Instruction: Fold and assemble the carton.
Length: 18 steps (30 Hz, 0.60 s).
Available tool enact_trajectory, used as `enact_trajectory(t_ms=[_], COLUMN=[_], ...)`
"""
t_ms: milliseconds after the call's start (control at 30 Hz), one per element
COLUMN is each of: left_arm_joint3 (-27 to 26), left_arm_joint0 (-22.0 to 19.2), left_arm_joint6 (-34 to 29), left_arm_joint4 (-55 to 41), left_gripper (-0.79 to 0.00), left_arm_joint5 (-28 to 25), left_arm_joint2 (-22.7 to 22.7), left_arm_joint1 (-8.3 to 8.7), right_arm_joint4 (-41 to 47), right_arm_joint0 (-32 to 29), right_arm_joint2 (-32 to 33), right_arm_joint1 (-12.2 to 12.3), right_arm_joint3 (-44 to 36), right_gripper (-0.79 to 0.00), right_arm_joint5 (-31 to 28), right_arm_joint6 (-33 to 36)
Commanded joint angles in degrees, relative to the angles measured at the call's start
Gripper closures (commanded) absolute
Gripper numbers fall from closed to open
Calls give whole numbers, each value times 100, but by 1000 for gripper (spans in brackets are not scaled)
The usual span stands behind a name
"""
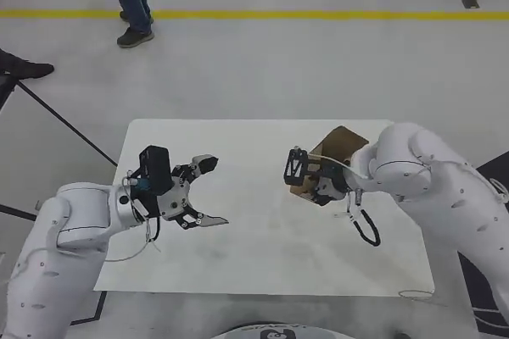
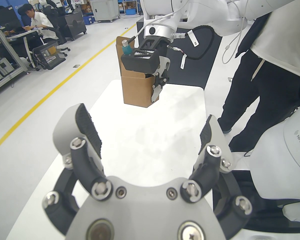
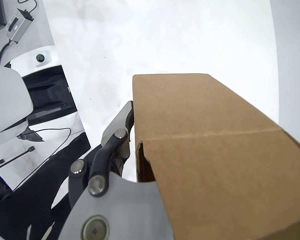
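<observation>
Upright carton point(image 1: 343, 140) is being pinched by right hand point(image 2: 157, 88); left hand point(image 1: 216, 191) is being held spread over surface point(image 1: 263, 254) (well apart).

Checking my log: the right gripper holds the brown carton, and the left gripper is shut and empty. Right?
No: the left gripper is wide open, as the left wrist view shows. It is empty, and the right gripper does hold the brown carton.
</observation>
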Motion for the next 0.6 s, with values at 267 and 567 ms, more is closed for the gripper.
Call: enact_trajectory(t_ms=[267,567], left_arm_joint3=[0,0], left_arm_joint0=[0,0], left_arm_joint6=[0,0], left_arm_joint4=[0,0], left_gripper=[-785,-785], left_arm_joint5=[0,0], left_arm_joint2=[0,0], left_arm_joint1=[0,0], right_arm_joint4=[-1179,-1874], right_arm_joint0=[402,1205], right_arm_joint2=[-1200,-2485], right_arm_joint1=[-207,-954], right_arm_joint3=[428,1753], right_gripper=[0,0], right_arm_joint5=[-373,-925], right_arm_joint6=[-373,-931])
